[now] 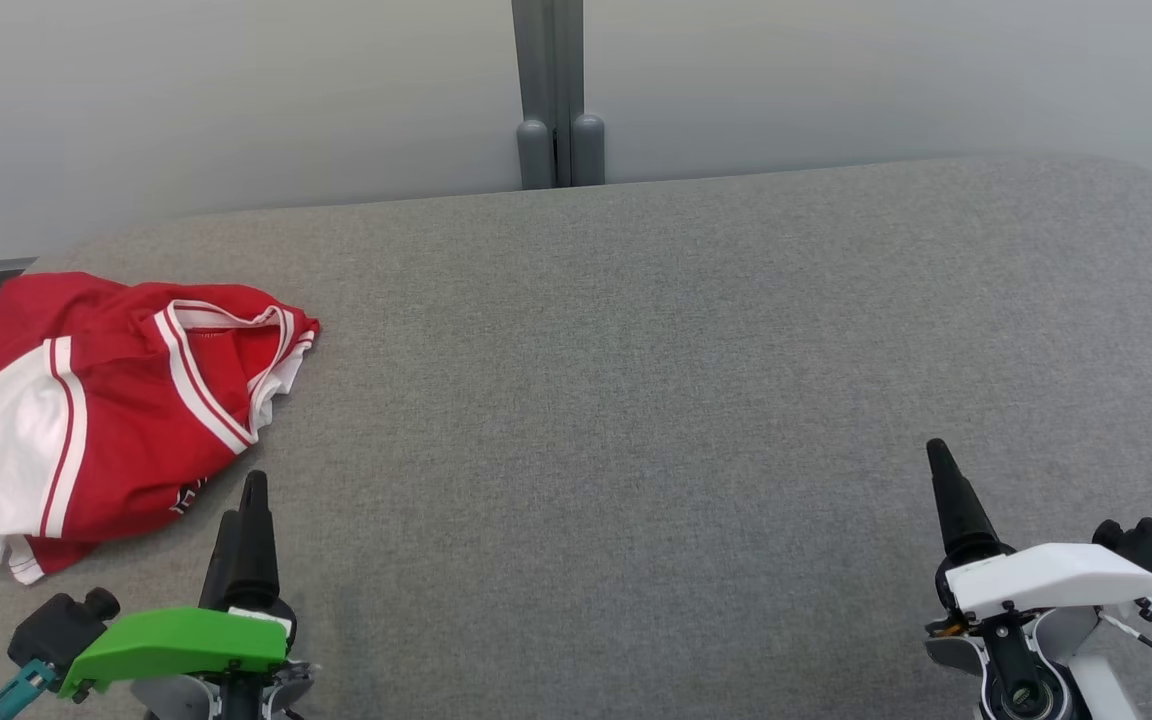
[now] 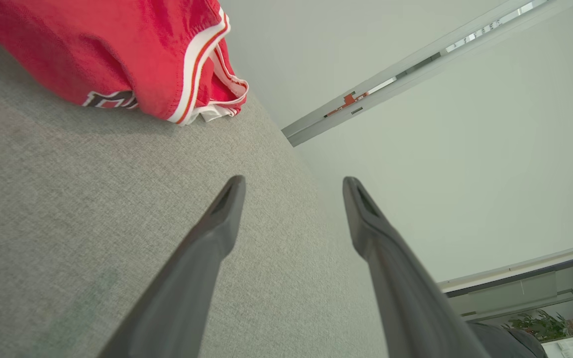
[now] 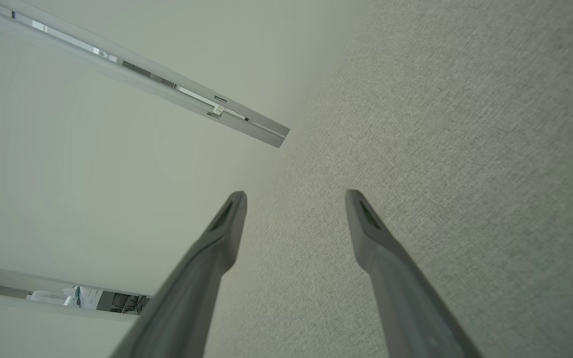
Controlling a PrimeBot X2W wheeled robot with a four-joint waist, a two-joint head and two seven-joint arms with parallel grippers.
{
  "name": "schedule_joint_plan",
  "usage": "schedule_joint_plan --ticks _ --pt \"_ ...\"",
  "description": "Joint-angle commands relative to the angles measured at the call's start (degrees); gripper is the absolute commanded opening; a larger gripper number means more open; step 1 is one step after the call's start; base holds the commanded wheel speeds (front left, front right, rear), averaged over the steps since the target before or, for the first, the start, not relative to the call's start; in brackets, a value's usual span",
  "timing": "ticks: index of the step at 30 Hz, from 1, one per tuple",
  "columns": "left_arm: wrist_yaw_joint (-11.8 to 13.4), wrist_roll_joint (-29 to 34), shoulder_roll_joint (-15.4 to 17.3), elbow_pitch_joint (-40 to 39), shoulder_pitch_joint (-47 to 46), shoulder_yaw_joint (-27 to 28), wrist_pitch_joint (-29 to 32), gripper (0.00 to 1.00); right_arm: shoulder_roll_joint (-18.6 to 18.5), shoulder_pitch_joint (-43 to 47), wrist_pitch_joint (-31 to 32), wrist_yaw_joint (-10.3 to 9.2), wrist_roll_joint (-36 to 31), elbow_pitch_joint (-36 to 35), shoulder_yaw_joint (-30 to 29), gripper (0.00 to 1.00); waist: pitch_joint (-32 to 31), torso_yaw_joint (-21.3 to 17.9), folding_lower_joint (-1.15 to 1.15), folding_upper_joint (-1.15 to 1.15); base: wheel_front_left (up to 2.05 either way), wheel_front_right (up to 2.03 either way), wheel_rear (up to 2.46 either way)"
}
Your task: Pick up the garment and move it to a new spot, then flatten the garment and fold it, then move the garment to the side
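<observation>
The red garment (image 1: 106, 410) lies crumpled on the grey fabric-covered counter (image 1: 636, 400), out at about 9 o'clock in my head view, close to the counter's left edge. It is bunched rather than flat, with a broad white panel on its left side and white-and-red striped trim looping around an opening at its top right. Dark lettering shows near its lower hem, but I cannot read it.

My left end effector (image 1: 241, 500) sits at about 7 o'clock in the head view, under a green wrist cover (image 1: 176, 640). Its fingers are spread wide and hold nothing. The tips point toward 12 o'clock and stand just beside the garment's lower right edge, apart from the cloth. In my left wrist view the same gap shows between the two dark fingers (image 2: 294, 184), with the garment (image 2: 132, 49) up at 11 o'clock and bare grey fabric beneath.

My right end effector (image 1: 946, 480) is at about 4 o'clock in the head view, under a white wrist cover (image 1: 1046, 575), well apart from the garment. Its fingers are also spread and empty, as my right wrist view shows (image 3: 295, 196), hanging above bare counter.

Beyond the counter at 12 o'clock stands a pale wall (image 1: 236, 100) with a grey post (image 1: 556, 90).
</observation>
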Motion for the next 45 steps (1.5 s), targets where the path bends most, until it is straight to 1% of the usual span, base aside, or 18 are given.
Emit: schedule_joint_plan --ticks 1,13,25,40,45 --pt "0.2 3.0 0.5 -1.0 -0.9 -0.4 -0.6 1.00 -0.3 -1.6 -0.7 0.24 -3.0 -0.5 0.2 1.00 0.0 0.0 0.00 0.00 0.00 0.00 0.00" --pt "1.8 16.8 0.5 -0.4 -0.9 -2.7 -2.8 1.00 -0.4 -1.9 -3.0 0.26 -16.3 -0.3 0.9 1.00 0.0 0.2 0.00 0.00 0.00 0.00 0.00" --pt "3.0 28.1 0.6 0.5 -1.3 -4.6 -4.8 1.00 -0.5 -2.5 -5.0 0.28 -25.8 0.7 1.4 1.00 0.0 0.3 0.00 0.00 0.00 0.00 0.00" --pt "3.2 38.5 0.7 0.4 -1.7 -6.2 -7.0 1.00 -0.5 -3.1 -7.2 0.29 -34.9 1.4 2.0 1.00 0.1 0.5 0.00 0.00 0.00 0.00 0.00" --pt "3.4 41.1 0.8 0.3 -1.6 -6.6 -7.7 1.00 -0.6 -3.1 -7.9 0.26 -37.3 1.6 2.2 1.00 0.0 0.5 0.00 0.00 0.00 0.00 0.00"
